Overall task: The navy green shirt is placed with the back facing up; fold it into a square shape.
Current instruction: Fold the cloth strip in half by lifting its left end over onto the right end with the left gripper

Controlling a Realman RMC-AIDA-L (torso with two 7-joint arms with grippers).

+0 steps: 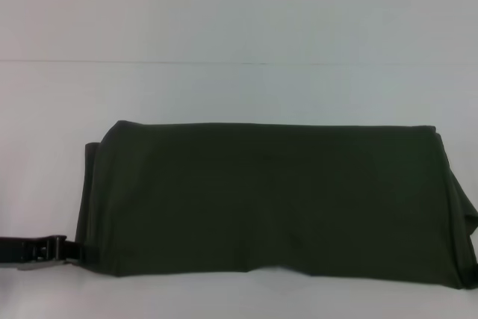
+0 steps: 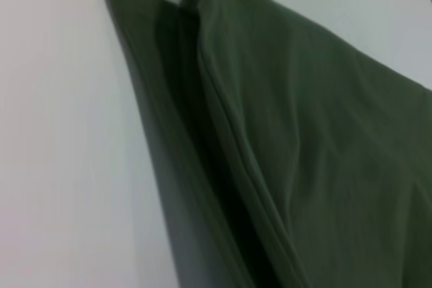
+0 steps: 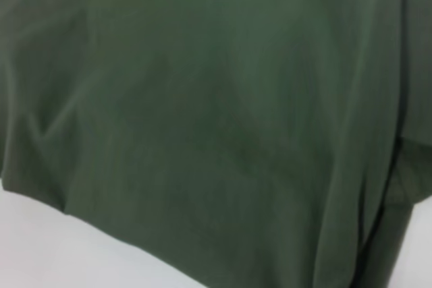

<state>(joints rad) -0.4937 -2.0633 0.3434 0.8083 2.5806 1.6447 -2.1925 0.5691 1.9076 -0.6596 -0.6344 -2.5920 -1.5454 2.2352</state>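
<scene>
One left gripper [image 1: 71, 252] at the navy green shirt [image 1: 269, 199]'s near-left corner, finger state unclear, one white table [image 1: 239, 87]

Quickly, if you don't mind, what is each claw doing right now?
Left claw: at the near-left corner of the navy green cotton shirt on the white table; open or shut cannot be told.
Right claw: not in view.

A navy green soft cotton shirt [image 2: 317, 153] lies in stacked folded layers on a plain white table surface [image 2: 61, 166], one lower layer's edge protruding beside the upper fold.
</scene>
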